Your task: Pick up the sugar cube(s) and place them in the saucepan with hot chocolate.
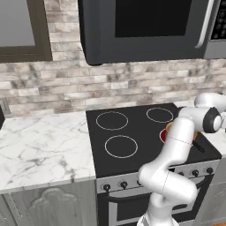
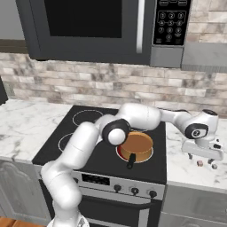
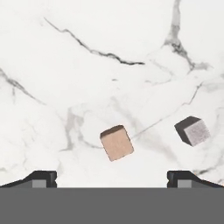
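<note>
While our gripper (image 2: pixel 202 159) hangs over the marble counter (image 2: pixel 186 170) to the right of the stove (image 2: pixel 102 150), we see its jaws spread wide and holding nothing. In the hand view the two dark fingertips (image 3: pixel 41 178) stand far apart at the bottom, with bare marble between them. Just beyond them lies a tan sugar cube (image 3: pixel 116 142), tilted on the counter, and off to its right a grey sugar cube (image 3: pixel 193 131) lies apart from it. Nothing stands between our jaws and either cube. From the right base view both cubes show as small specks near the counter's front edge, below the hand. We find the saucepan with hot chocolate (image 2: pixel 136 147) on the stove's front right burner, its dark handle pointing toward the stove's front edge, and our own arm (image 2: pixel 133 117) arches over it on the way to the counter. A microwave (image 2: pixel 102 26) hangs above the stove against the brick wall (image 2: pixel 88 84).
</note>
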Robot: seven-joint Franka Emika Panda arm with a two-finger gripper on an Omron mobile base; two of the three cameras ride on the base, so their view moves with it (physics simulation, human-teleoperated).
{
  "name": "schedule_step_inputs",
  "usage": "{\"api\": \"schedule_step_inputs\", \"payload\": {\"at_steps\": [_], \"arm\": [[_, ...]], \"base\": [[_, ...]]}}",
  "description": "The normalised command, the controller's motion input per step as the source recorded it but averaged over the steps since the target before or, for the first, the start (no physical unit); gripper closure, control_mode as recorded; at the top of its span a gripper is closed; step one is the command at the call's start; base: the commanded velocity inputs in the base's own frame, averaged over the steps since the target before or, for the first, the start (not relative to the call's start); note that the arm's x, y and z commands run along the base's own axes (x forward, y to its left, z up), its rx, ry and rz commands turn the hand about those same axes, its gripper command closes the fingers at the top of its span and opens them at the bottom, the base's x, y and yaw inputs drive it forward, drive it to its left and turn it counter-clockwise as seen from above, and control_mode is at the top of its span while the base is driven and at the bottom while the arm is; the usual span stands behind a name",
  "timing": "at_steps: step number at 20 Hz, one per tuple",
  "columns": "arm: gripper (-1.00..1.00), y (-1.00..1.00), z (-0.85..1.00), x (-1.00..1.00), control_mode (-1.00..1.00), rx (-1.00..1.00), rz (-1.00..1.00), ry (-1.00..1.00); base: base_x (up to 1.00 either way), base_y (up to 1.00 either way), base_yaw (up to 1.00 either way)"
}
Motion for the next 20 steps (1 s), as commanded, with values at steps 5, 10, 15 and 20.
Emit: {"api": "schedule_step_inputs", "payload": {"at_steps": [5,10,15,20], "arm": [[-1.00,0.00,0.00,0.08,-1.00,0.00,0.00,0.00],[-1.00,0.00,0.00,0.14,-1.00,0.00,0.00,0.00],[-1.00,0.00,-0.06,0.00,-1.00,0.01,0.00,0.00],[-1.00,0.00,-0.16,0.00,-1.00,0.00,0.00,0.00]], "base": [[0.00,0.00,0.00],[0.00,0.00,0.00],[0.00,0.00,0.00],[0.00,0.00,0.00]]}}
